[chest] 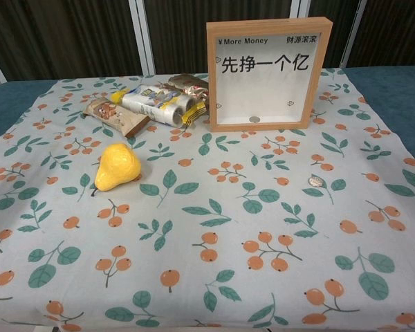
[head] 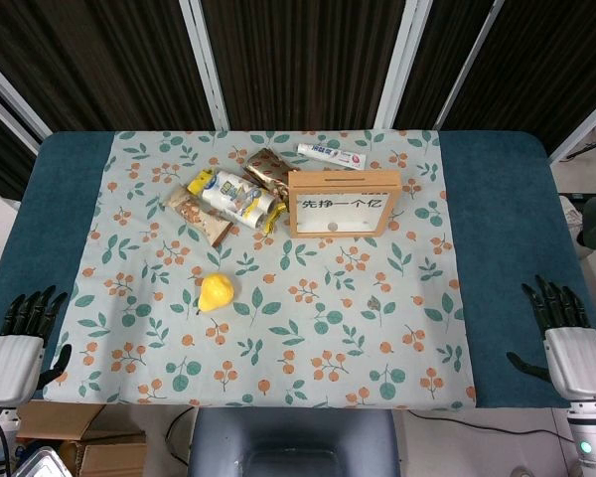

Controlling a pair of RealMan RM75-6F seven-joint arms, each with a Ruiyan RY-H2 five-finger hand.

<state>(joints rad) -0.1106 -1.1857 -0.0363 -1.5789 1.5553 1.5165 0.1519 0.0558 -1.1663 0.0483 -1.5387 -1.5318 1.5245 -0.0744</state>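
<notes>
Yellow pear [head: 216, 292] lies on the floral cloth [head: 278, 368], nearest my left robot hand [head: 20, 343]. Both it and my right robot hand [head: 566, 343] rest apart at the table [head: 507, 199] edges, fingers spread, holding nothing. I judge nothing is begun; any move starts with a reach inward.

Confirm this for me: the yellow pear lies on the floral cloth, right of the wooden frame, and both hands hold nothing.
Wrong side. The head view shows the yellow pear on the floral cloth, left of the wooden frame and nearer the robot. Left hand and right hand hold nothing.
</notes>
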